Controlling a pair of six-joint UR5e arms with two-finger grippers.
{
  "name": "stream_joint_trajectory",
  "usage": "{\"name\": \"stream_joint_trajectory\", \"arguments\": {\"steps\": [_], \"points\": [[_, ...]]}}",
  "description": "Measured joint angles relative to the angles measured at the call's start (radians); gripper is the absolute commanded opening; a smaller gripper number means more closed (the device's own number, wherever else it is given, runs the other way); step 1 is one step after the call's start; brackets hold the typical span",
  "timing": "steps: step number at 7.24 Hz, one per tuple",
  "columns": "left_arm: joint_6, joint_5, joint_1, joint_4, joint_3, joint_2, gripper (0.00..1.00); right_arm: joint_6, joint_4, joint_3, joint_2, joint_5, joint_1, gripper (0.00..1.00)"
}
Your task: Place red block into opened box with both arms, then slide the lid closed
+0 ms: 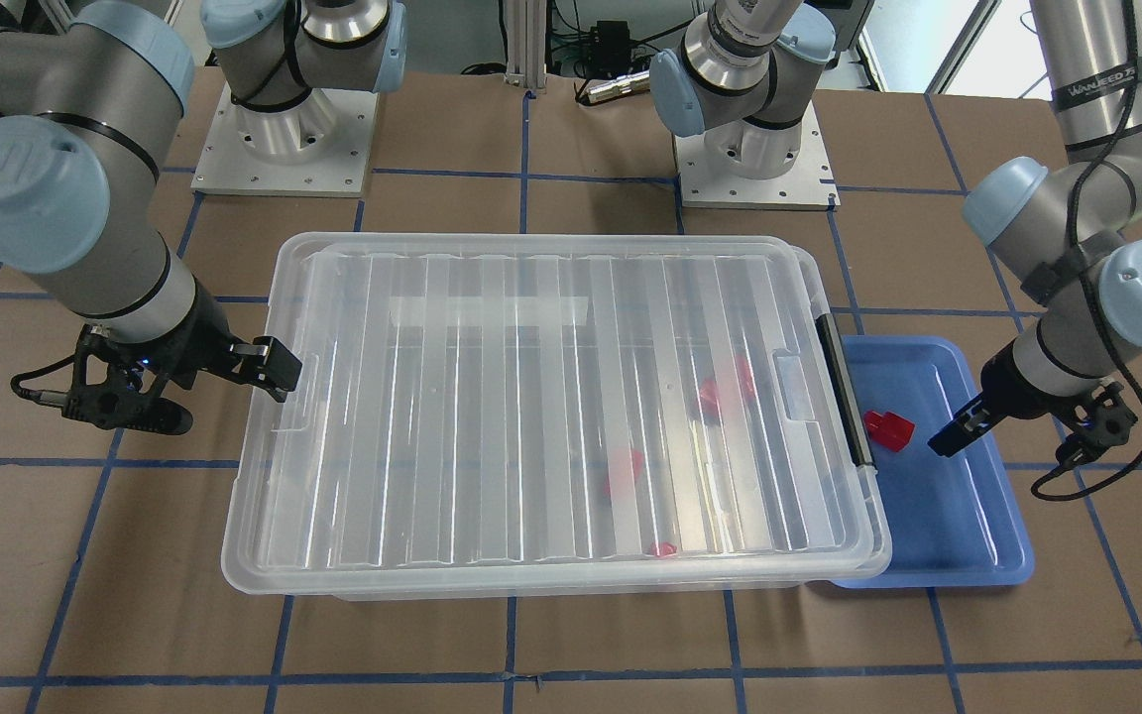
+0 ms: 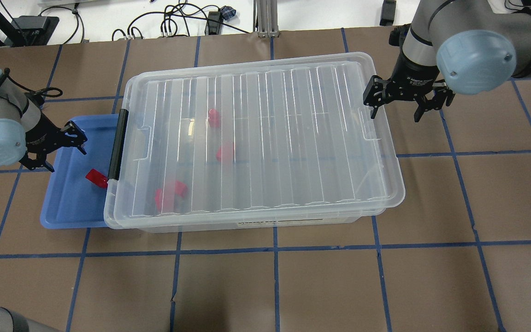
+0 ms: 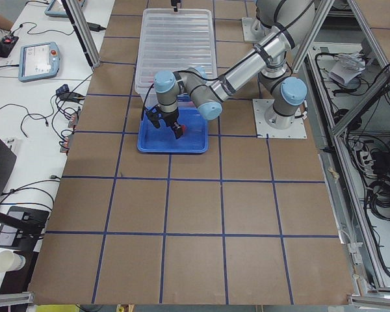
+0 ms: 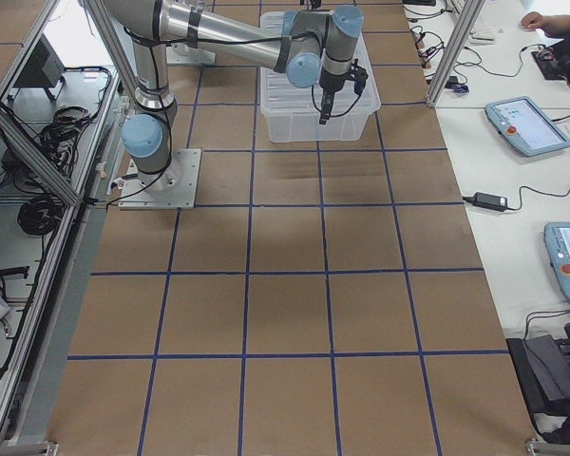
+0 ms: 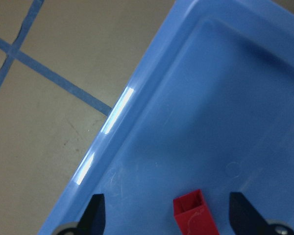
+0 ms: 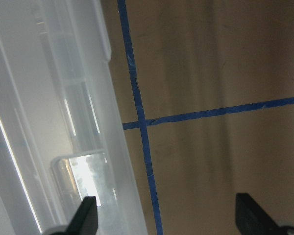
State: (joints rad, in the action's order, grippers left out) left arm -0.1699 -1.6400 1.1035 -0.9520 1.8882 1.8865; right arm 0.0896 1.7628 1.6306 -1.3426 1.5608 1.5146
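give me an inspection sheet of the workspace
surface: brown table with a blue tape grid
job's things: lid lies over the box; red block in the blue tray beside the box
clutter: three red pieces seen through the lid, inside the box
grippers: left gripper open, over the tray by the block; right gripper open, at the lid's short edge
cables: cable loops off the left wrist; more cables beyond the table's far edge
surroundings: pendant on a side bench; a person's hand; paper cup
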Motion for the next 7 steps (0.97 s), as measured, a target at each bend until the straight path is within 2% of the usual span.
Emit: {"name": "stream_joint_trajectory", "arguments": {"steps": [2,5,6,7], "points": [[-0.036,0.029,0.007,0.092,0.066,0.003,0.91,0.001,0.007,-0.001,0.019,0.0,-0.003,1.0],[-0.063,0.056,0.005,0.136,0.114,0.01,0.9,-0.004,0.034,-0.003,0.029,0.002,-0.025,1.0],[-0.068,0.056,0.005,0.138,0.119,0.013,0.81,-0.005,0.036,-0.005,0.029,0.001,-0.036,1.0],[-0.07,0.058,0.004,0.138,0.121,0.014,0.81,-0.014,0.037,-0.007,0.029,0.0,-0.048,1.0]]}}
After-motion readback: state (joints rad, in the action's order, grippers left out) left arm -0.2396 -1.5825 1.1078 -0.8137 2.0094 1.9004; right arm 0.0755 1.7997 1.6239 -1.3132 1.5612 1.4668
